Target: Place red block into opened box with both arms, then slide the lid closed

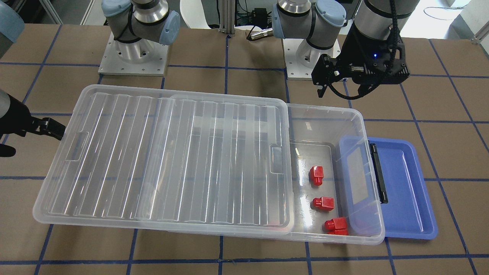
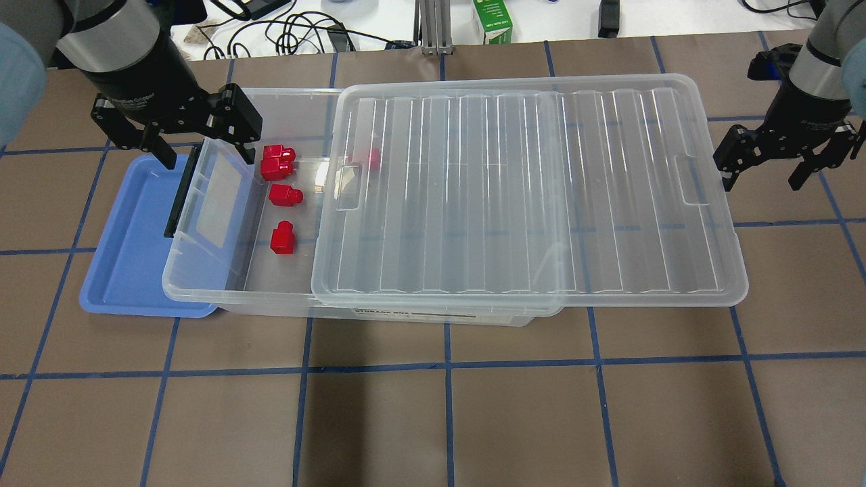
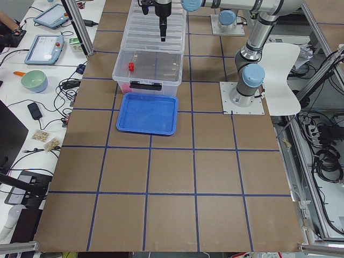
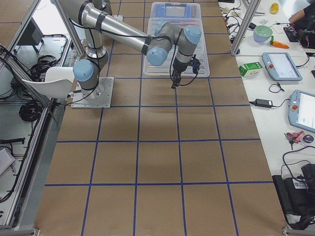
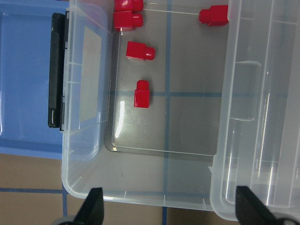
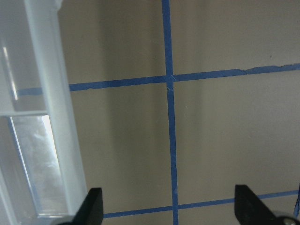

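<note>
Red block (image 2: 283, 238) lies in the box (image 2: 223, 296), left of frame, so closing seems next. My left claw (image 2: 203, 145) and right claw (image 2: 763, 177) both hang spread; the right should push the lid (image 2: 528, 196) leftward.

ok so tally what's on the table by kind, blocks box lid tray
red blocks: 5
clear box: 1
clear lid: 1
blue tray: 1
total: 8
</note>
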